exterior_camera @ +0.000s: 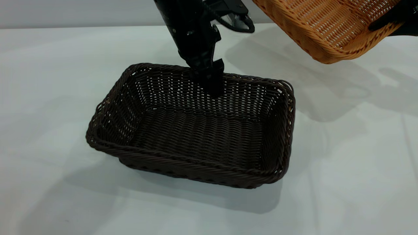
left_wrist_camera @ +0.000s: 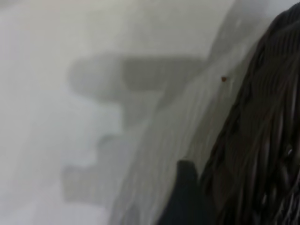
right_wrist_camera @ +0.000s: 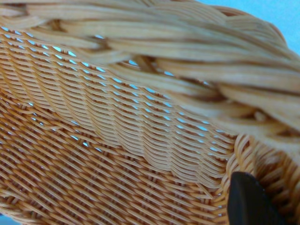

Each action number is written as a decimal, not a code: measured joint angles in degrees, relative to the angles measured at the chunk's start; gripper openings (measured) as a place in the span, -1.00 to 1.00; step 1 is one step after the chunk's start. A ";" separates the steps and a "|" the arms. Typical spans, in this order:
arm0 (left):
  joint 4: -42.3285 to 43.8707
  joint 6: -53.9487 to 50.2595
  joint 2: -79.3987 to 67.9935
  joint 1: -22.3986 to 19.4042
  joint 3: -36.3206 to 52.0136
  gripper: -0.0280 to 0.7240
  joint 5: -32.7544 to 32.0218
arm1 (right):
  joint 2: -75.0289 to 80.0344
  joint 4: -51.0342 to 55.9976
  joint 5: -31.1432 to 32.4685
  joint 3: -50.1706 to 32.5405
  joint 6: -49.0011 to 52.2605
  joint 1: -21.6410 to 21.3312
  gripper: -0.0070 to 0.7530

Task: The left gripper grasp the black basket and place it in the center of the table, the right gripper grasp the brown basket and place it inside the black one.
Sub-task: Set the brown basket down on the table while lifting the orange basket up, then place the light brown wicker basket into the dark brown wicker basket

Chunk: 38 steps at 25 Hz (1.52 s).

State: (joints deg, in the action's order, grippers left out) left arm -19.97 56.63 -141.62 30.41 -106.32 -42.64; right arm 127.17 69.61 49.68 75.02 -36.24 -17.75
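Observation:
The black basket (exterior_camera: 183,163) stands flat in the middle of the table (exterior_camera: 49,81). My left gripper (exterior_camera: 209,80) comes down from above onto its far rim, open around the far wall, with one finger inside. In the left wrist view the other finger (left_wrist_camera: 187,197) lies against the outside of the black basket's wall (left_wrist_camera: 262,140). My right gripper (exterior_camera: 387,21) is shut on the rim of the brown basket (exterior_camera: 326,23) and holds it tilted in the air, up and to the right of the black basket. The right wrist view shows the brown weave (right_wrist_camera: 117,117) and one finger (right_wrist_camera: 248,201).
The table is bare pale grey around the black basket, with shadows of the arms and the raised basket on it (exterior_camera: 326,91). The left arm's body and cable (exterior_camera: 228,16) hang above the far rim of the black basket.

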 joint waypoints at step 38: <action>-1.96 -10.68 12.65 -31.56 -0.04 0.63 -10.05 | -11.02 -28.67 8.94 0.00 29.28 32.50 -0.78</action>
State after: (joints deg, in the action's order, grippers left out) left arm -21.93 45.94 -128.97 -1.15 -106.37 -52.69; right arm 116.14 40.94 58.61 75.02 -6.97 14.75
